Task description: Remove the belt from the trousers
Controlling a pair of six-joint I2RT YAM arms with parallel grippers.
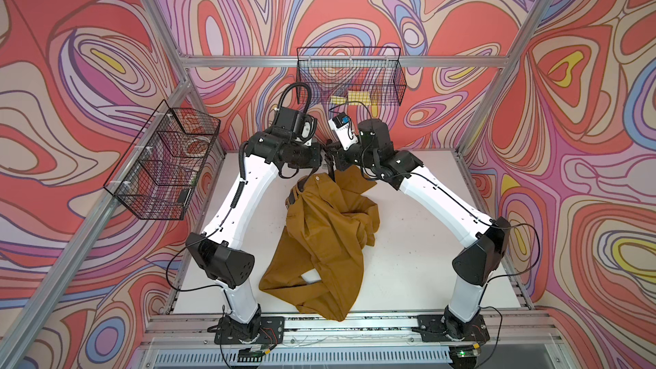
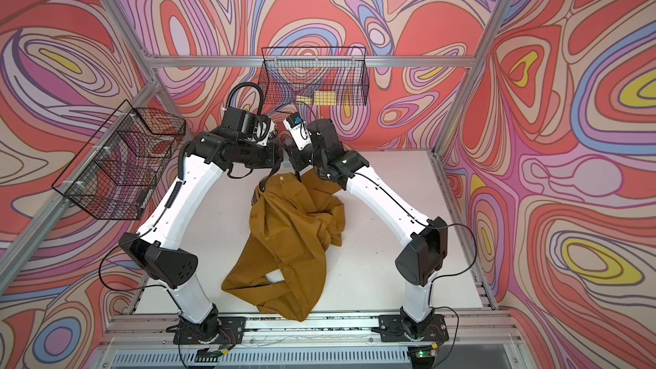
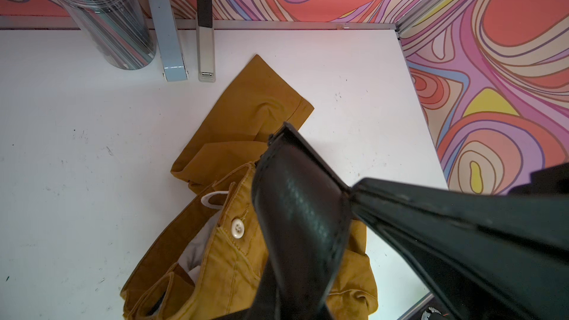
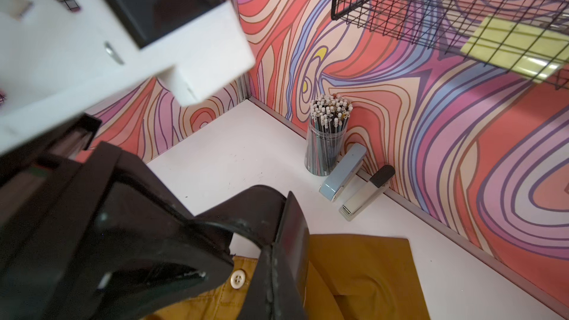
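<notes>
1. Left wrist view: black belt (image 3: 292, 210), raised in a loop just ahead of the fingers; rest apparently threaded in the waistband (image 3: 243, 192) of the mustard trousers (image 3: 228, 272), crumpled beneath them.
2. Held high, probably to draw the strap clear of that waistband.
3. Left gripper (image 1: 324, 162): pinched closed on the belt.
4. Right gripper (image 1: 340, 162): finger seemingly against the strap's edge; gap and hold not discernible.
5. Pale waist button (image 3: 237, 228): just beside the strap, below the fingertips.
</notes>
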